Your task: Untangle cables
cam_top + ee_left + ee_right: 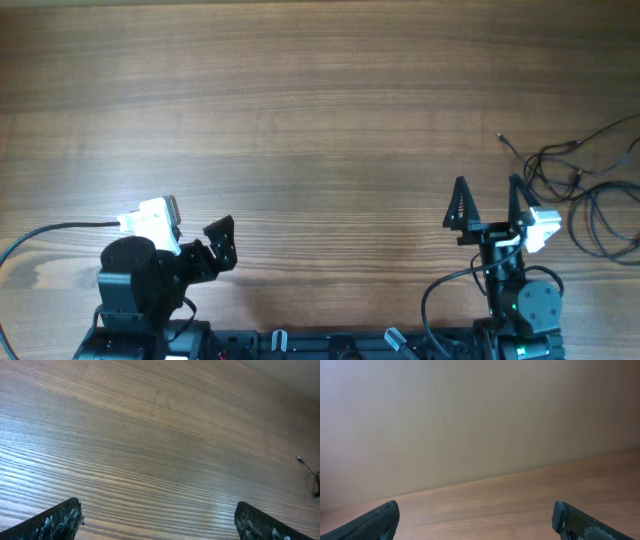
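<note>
The cables (590,185) are thin black wires lying in loose tangled loops at the table's right edge, with a small plug end (501,137) pointing left. A bit of that plug end shows at the far right of the left wrist view (301,461). My right gripper (488,196) is open and empty, just left of the loops, not touching them. Its wrist view shows only wood and wall between the fingertips (475,522). My left gripper (222,243) is open and empty at the front left, far from the cables, over bare wood (157,520).
The wooden table (300,120) fills the view. A thicker black arm cable (40,235) runs along the front left, and another loops by the right arm's base (440,300). The cables run off the table's right edge.
</note>
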Controlling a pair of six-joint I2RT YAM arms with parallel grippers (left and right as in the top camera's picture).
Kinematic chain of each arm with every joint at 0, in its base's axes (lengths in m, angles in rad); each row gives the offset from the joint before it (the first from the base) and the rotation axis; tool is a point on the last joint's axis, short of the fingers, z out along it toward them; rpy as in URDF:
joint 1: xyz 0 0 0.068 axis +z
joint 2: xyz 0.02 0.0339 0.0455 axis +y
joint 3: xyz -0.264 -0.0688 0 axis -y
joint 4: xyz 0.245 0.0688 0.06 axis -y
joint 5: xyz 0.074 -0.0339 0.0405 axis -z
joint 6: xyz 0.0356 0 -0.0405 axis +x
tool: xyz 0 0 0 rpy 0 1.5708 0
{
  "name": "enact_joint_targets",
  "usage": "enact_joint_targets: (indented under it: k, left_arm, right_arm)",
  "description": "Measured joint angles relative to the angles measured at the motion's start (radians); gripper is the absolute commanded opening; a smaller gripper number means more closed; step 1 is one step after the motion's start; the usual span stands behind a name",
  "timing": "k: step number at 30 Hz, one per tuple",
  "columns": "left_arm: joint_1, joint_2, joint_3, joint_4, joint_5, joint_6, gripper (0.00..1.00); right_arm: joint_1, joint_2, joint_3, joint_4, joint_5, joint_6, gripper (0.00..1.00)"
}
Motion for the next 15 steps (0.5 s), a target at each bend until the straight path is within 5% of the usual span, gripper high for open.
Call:
enact_joint_targets:
  k: [15]
  left_arm:
    - [0.000,0.000,0.000,0.000,0.000,0.000,1.00]
  right_arm:
    - [-0.004,0.000,-0.002,-0.146,-0.003,-0.318,1.00]
